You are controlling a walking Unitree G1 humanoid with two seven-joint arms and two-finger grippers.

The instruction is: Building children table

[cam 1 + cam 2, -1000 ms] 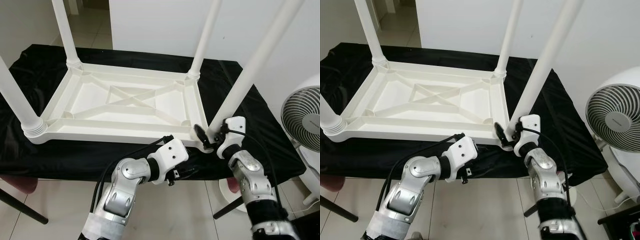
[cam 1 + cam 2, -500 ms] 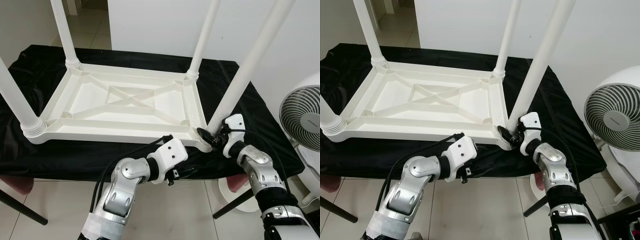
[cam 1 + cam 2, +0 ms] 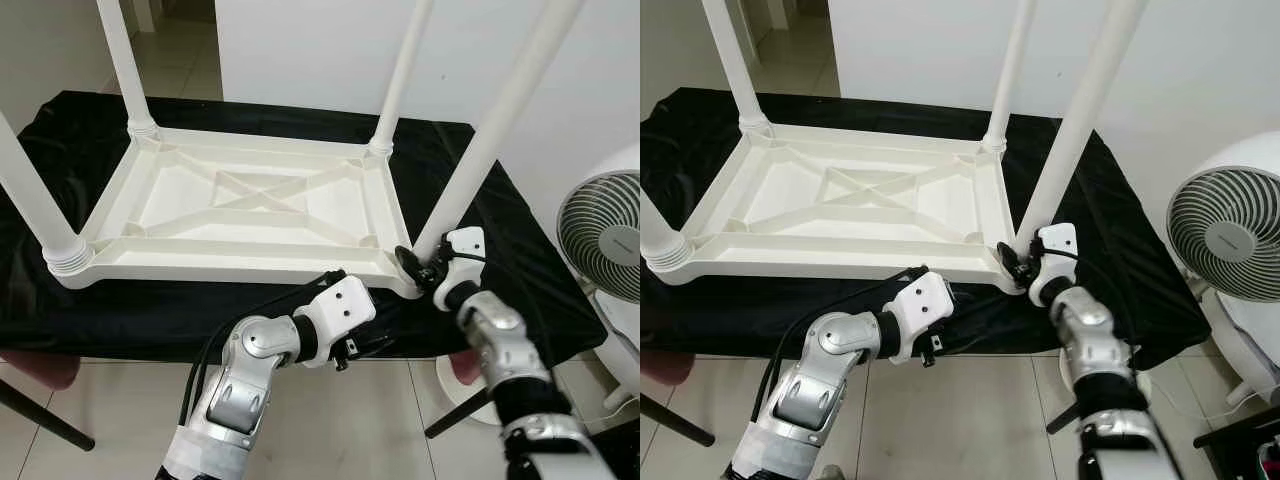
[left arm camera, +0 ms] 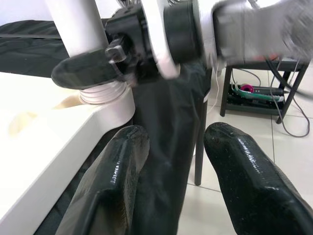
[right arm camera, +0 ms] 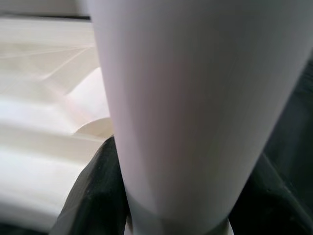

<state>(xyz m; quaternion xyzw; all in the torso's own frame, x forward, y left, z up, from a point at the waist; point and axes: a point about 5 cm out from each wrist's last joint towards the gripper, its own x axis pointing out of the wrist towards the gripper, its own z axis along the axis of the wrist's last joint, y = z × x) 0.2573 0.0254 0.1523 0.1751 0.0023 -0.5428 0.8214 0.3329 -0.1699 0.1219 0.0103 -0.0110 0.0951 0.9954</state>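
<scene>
The left gripper (image 4: 171,186) hangs low by the table's near edge, fingers apart and empty. Just beyond, the right gripper (image 3: 418,268) is clamped round the foot of the near right leg (image 3: 490,140), where it meets the corner of the upturned white table (image 3: 250,215) on the black cloth (image 3: 500,250). All four legs stand in their sockets (this last one probably wants tightening). A fan (image 3: 605,250) stands close beside the right arm
</scene>
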